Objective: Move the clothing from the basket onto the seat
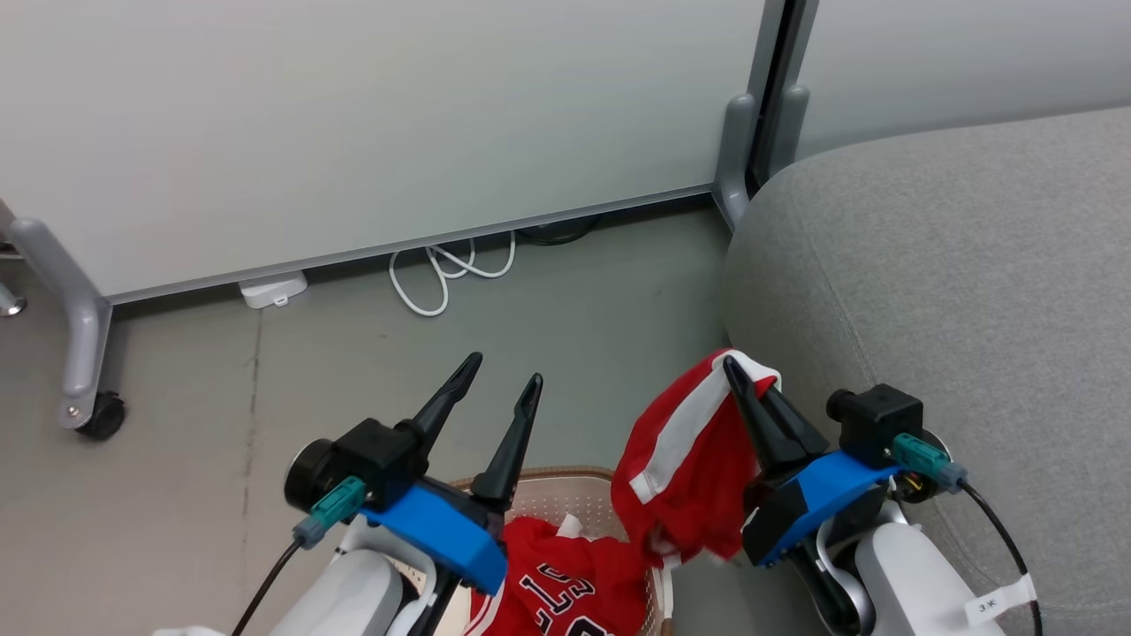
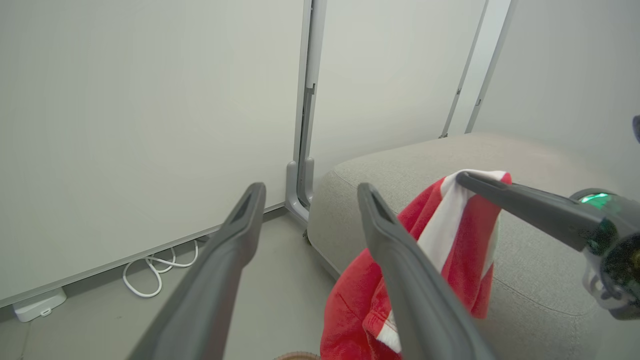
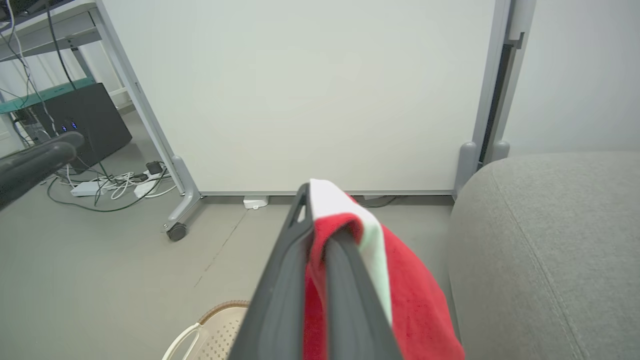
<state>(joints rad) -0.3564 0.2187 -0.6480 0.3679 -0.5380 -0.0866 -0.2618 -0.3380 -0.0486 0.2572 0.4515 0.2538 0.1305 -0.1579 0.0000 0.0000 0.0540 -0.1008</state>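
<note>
From the head view, we see our left pincer (image 1: 506, 367) with its two fingers spread and nothing between them, raised above the basket (image 1: 565, 495). Just below and to the right of its wrist, the lettered jersey (image 1: 565, 587) lies in that basket. Our right pincer (image 1: 730, 360) has its fingers pressed together on the red-and-white garment (image 1: 680, 459). The garment hangs from the tips down the pincer's left side, its lower folds over the basket's right edge. The grey sofa (image 1: 954, 291) stands just to the right of this pincer; we cannot tell whether the cloth touches it.

Along the left wrist, the spread fingers frame bare floor (image 2: 280, 295) and a pale partition panel (image 2: 150, 100) ahead. To their right, the red-and-white garment dangles from the right pincer's tip, with the sofa behind it.

Along the right wrist, red cloth is pinched between the closed fingers, and the white panel drapes over the tip and falls to their right. A corner of the basket shows low on the fingers' left, the sofa on their right.
</note>
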